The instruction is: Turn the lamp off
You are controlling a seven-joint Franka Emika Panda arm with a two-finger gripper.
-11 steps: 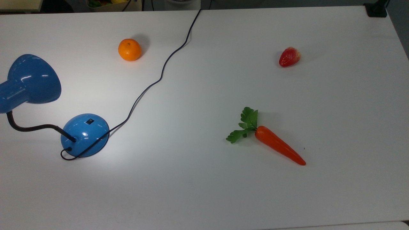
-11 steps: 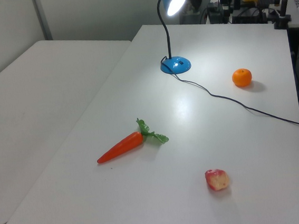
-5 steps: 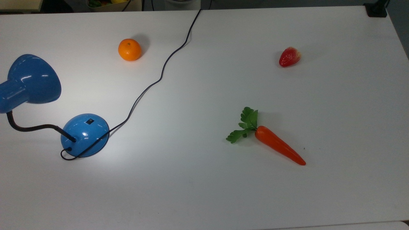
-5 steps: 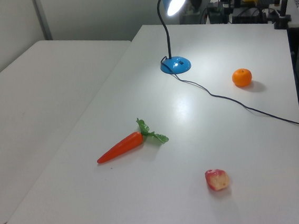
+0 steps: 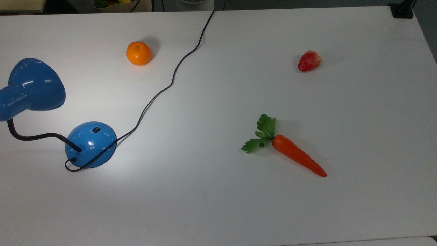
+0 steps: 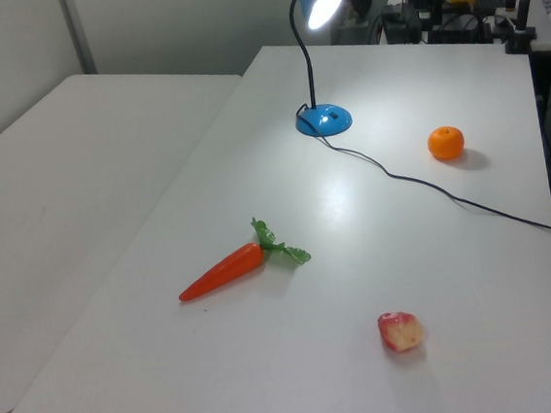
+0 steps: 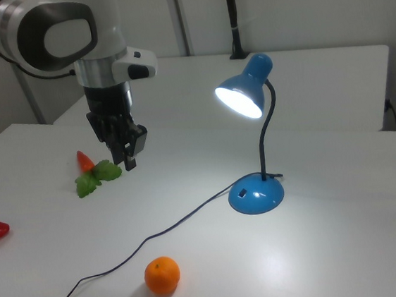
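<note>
The lamp is lit and stands on the white table [image 5: 218, 205]. Its blue shade [image 5: 32, 85] is at the top view's left, and a black bendy neck runs down to the round blue base [image 5: 90, 143] with a small black switch [image 5: 96, 129]. In the right view the glowing shade [image 7: 243, 90] points down and left over the base [image 7: 257, 194]. The left view has the lamp [image 6: 324, 119] at the far end of the table. My gripper [image 7: 126, 156] hangs above the table in the right view, well to the left of the lamp and touching nothing.
The lamp's black cord [image 5: 160, 92] snakes across the table to its far edge. An orange [image 5: 138, 53] lies beside the cord, a strawberry [image 5: 309, 60] at the top view's upper right, and a carrot [image 5: 293, 153] with green leaves right of centre.
</note>
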